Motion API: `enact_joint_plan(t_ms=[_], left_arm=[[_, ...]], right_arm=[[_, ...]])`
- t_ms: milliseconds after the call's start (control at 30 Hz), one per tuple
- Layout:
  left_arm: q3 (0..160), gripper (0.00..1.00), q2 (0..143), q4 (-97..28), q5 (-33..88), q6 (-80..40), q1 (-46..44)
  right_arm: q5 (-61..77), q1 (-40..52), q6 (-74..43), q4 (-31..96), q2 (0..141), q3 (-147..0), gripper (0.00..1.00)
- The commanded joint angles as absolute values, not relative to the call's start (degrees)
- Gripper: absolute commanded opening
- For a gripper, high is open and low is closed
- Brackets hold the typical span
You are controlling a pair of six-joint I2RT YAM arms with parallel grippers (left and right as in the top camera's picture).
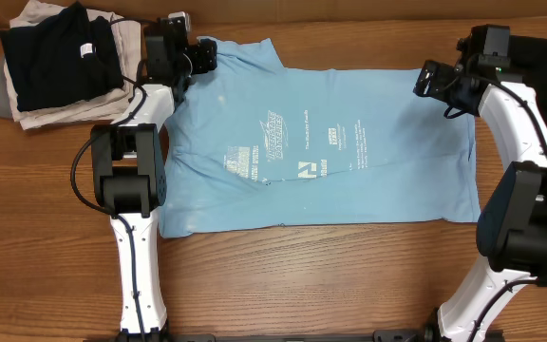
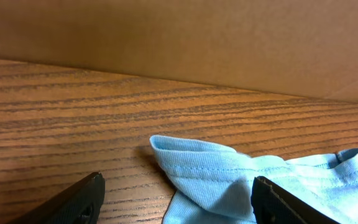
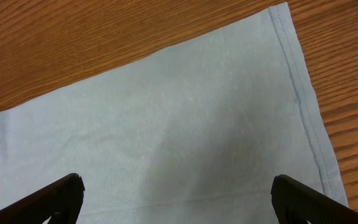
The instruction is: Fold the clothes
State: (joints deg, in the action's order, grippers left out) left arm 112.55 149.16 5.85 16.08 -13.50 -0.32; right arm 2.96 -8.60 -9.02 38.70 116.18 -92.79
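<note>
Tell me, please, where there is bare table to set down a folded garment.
Bare table runs along the near hem of the shirt, between the two arm bases, and in a narrower strip beyond its far edge. The far-left corner is crowded: the clothes pile and the left gripper at the sleeve.

A stack of folded garments [image 1: 60, 66] sits at the counter's [image 1: 302, 275] far left corner. A black one [image 1: 50, 52] lies atop beige ones [image 1: 65, 112].
</note>
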Motion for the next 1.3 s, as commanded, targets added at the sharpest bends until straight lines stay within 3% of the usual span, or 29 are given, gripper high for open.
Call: enact_joint_plan(t_ms=[0,233,533,633,833,900,1267], left_arm=[[113.8,0.78,150.6,6.4,16.6,-10.9,-1.1],[113.8,0.78,150.6,6.6,16.6,-10.3,-3.2],[113.8,0.67,150.6,7.2,16.0,-11.2,-3.6],[113.8,0.54,150.6,7.2,16.1,-11.2,-2.9],[113.8,0.12,150.6,7.5,16.2,-11.3,-2.6],[113.8,0.04,150.6,8.0,16.2,-11.8,-2.6],[113.8,0.04,150.6,7.8,18.1,-15.1,-2.7]], right_arm=[[2.6,-8.7,-8.9,38.6,115.9,-94.6,1.00],[2.6,-8.7,-9.0,38.6,115.9,-94.6,1.00],[2.6,-8.7,-9.0,38.9,115.9,-94.6,1.00],[2.6,-8.7,-9.0,38.9,115.9,-94.6,1.00],[3.3,-8.7,-9.7,36.2,115.9,-94.9,1.00],[3.3,-8.7,-8.6,35.8,115.9,-97.0,1.00],[3.0,-8.7,-4.7,35.2,117.8,-109.6,1.00]])
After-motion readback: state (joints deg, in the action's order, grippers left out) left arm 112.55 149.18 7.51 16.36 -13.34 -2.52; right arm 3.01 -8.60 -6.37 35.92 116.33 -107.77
